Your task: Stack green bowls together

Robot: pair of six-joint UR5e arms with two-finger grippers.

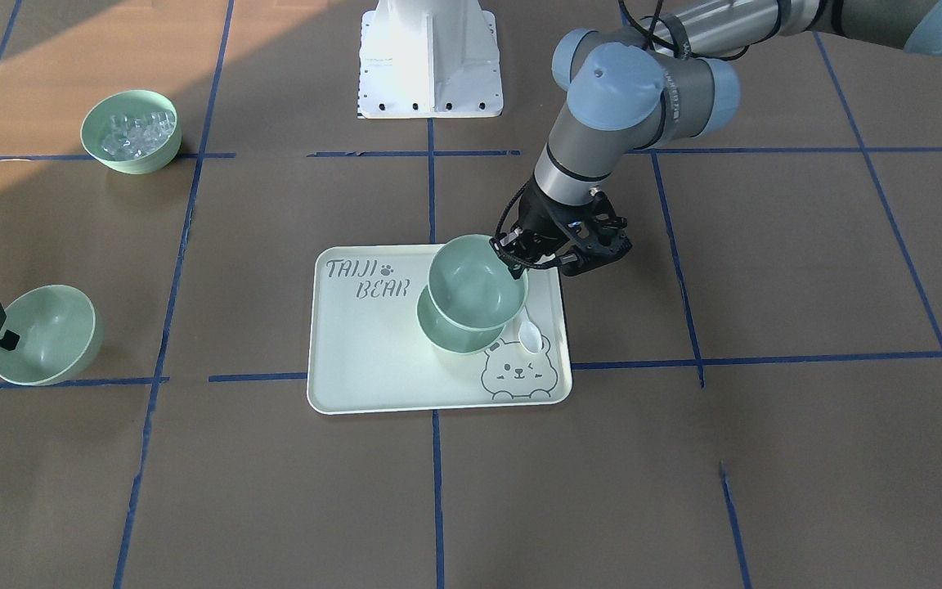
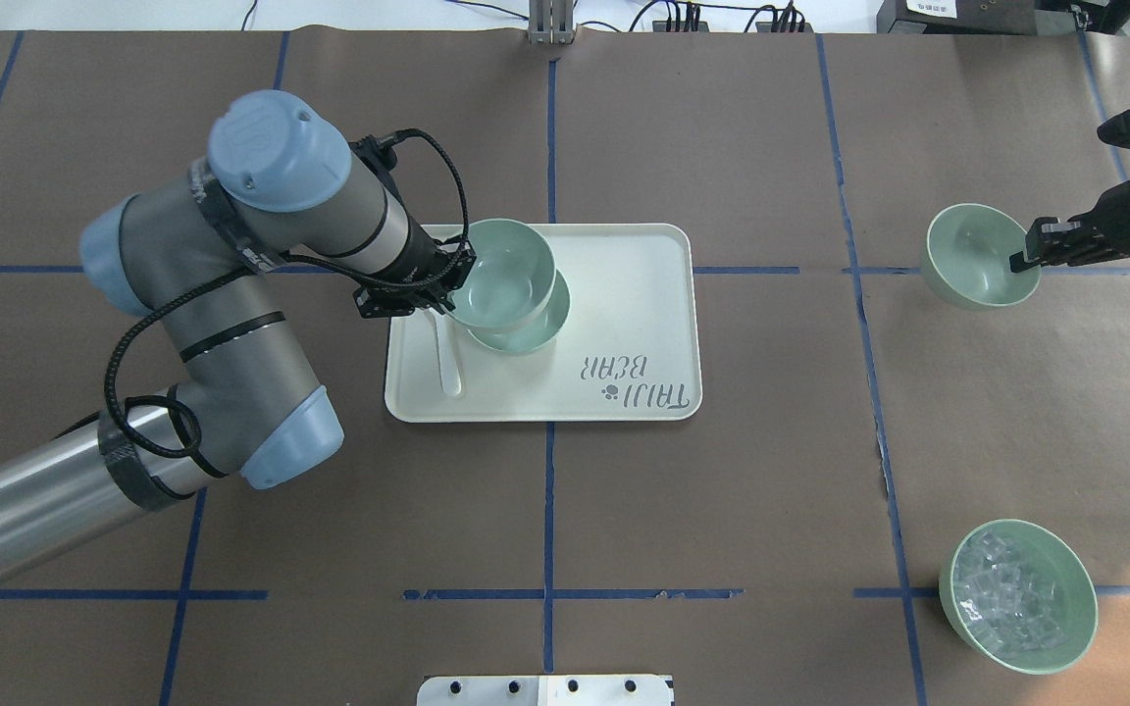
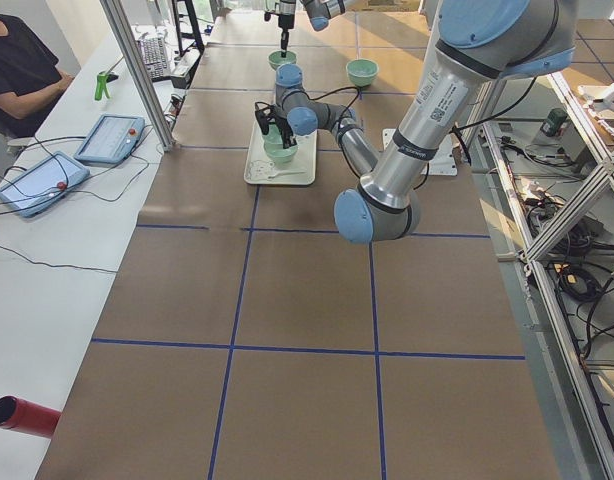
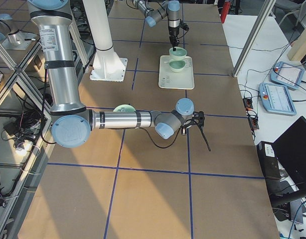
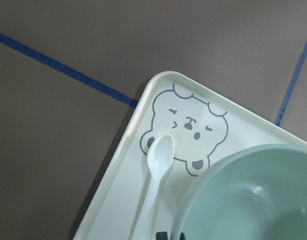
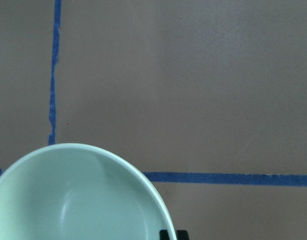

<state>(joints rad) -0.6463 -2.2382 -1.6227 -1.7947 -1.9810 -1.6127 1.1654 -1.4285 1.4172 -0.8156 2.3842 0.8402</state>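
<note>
My left gripper [image 2: 442, 299] is shut on the rim of a pale green bowl [image 2: 506, 279] and holds it slightly tilted, just above and offset from a second green bowl [image 2: 543, 335] that sits on the cream tray [image 2: 624, 324]. The front view shows the held bowl [image 1: 475, 282] overlapping the lower bowl [image 1: 446, 337]. My right gripper [image 2: 1021, 260] is shut on the rim of the third green bowl [image 2: 977, 255], far left on the table. That bowl [image 1: 50, 335] looks tilted in the front view. I cannot tell whether it is lifted.
A white spoon [image 2: 447, 358] lies on the tray beside the bowls, under my left gripper. A green bowl of clear cubes [image 2: 1016, 596] stands at the back left. The robot's white base [image 1: 430, 61] is behind the tray. Blue tape lines cross the brown table.
</note>
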